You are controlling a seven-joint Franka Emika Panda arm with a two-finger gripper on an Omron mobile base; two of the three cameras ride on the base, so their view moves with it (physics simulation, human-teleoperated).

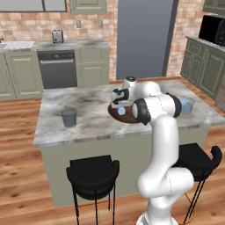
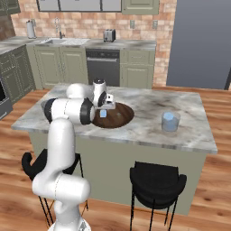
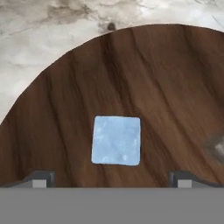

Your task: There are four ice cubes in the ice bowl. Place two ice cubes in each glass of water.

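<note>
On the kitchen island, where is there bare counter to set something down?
The marble island top is bare between the wooden bowl and the right glass, also behind them. It is crowded at the bowl, where the open gripper hangs over an ice cube.

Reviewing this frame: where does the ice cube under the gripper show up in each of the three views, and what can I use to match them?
Left base view: ice cube just right of centre, on the ice bowl, below the gripper.
Right base view: left of centre, on the bowl's left part, under the gripper.
Hand view: lower centre, between the open fingertips.
Shared landmark: the dark wooden ice bowl.
</note>
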